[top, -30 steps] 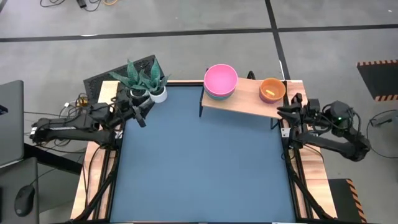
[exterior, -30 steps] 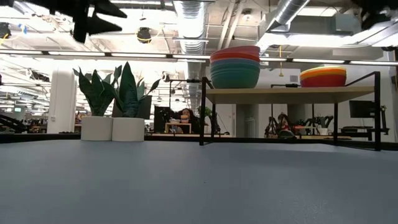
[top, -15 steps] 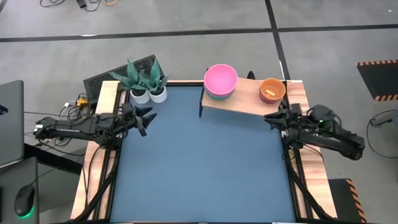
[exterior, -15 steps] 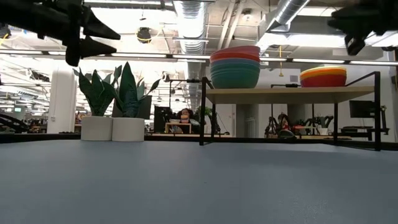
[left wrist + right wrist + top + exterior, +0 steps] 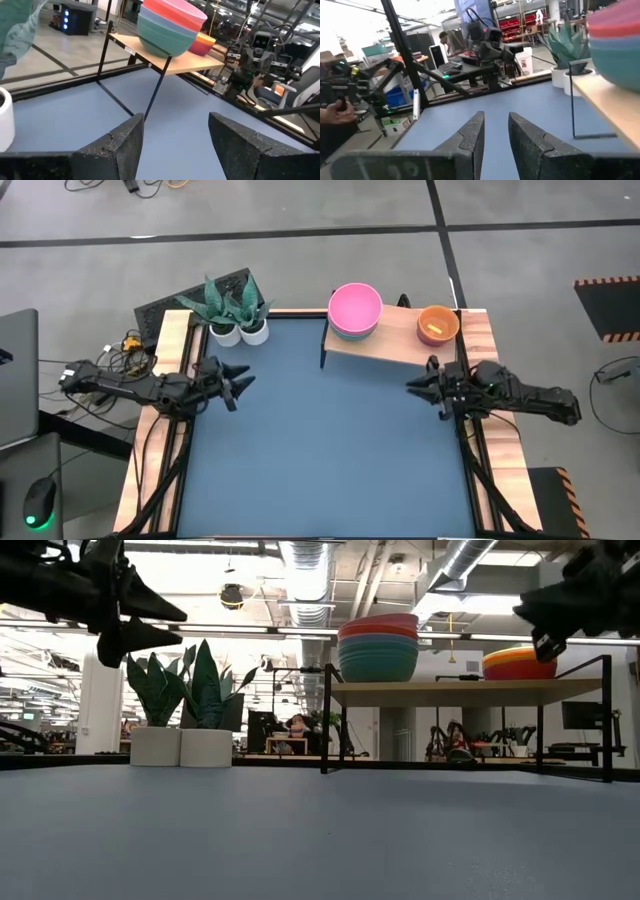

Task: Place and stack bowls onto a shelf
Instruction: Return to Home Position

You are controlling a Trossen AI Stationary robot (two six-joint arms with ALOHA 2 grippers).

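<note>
The shelf (image 5: 395, 340) stands at the table's far right on thin dark legs. On its left end rests a stack of larger bowls (image 5: 378, 646), pink on top (image 5: 355, 309), red and teal below. On its right end rests a stack of smaller bowls (image 5: 437, 325), orange on top, yellow and red at the side (image 5: 520, 663). My left gripper (image 5: 243, 379) hovers open over the table's left side, pointing level toward the right. My right gripper (image 5: 413, 386) hovers open in front of the shelf's right end, pointing left. Nothing is between either pair of fingers (image 5: 120, 145) (image 5: 472, 135).
Two white pots with spiky green plants (image 5: 236, 320) stand at the far left corner, just beyond my left gripper. Wooden side rails (image 5: 165, 430) run along both table edges. The blue mat (image 5: 320, 450) lies wide between the arms.
Both arms have sunk and drawn toward the near edge. My left gripper has come away from the plant pots. My right gripper has left the shelf's right end and gone toward the table's middle. Bowls and shelf have kept still.
</note>
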